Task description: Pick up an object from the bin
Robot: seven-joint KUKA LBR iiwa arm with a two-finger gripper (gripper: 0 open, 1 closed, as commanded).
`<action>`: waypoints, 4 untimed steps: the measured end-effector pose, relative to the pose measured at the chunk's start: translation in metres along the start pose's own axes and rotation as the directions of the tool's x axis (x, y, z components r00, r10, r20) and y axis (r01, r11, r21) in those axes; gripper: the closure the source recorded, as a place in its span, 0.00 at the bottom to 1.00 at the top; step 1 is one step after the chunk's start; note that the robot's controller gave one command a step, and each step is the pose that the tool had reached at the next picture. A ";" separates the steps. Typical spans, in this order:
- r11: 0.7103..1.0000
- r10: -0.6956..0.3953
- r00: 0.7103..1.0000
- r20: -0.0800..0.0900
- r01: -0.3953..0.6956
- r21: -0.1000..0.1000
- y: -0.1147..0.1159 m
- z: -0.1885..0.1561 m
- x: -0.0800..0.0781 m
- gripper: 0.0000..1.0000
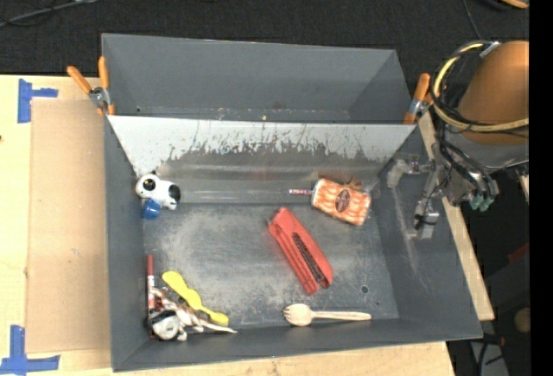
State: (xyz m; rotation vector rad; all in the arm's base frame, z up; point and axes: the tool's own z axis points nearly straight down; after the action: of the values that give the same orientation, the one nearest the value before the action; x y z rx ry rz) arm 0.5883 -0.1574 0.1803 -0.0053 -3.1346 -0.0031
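Note:
My gripper (422, 208) hangs at the right side of the bin, above the sloping right wall, with nothing seen in it. Nearest to it, about a hand's width to the left, an orange patterned packet (341, 200) lies by the back wall. A long red comb-like bar (300, 250) lies slantwise in the middle of the floor. A pale wooden spoon (324, 315) rests near the front edge, its bowl pointing left.
A small black-and-white toy with a blue base (156, 191) sits at the back left. In the front left corner lies a small heap: a yellow propeller-like piece (192, 298), a red pen (150, 277) and some dark bits. The arm's orange dome and cables stand outside the right rim.

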 end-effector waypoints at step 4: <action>1.000 -0.011 1.000 0.004 0.011 0.000 0.035 0.043 -0.018 0.00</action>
State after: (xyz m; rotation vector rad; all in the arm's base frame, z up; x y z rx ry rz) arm 0.6065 -0.1224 0.1370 0.0125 -3.1388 -0.0037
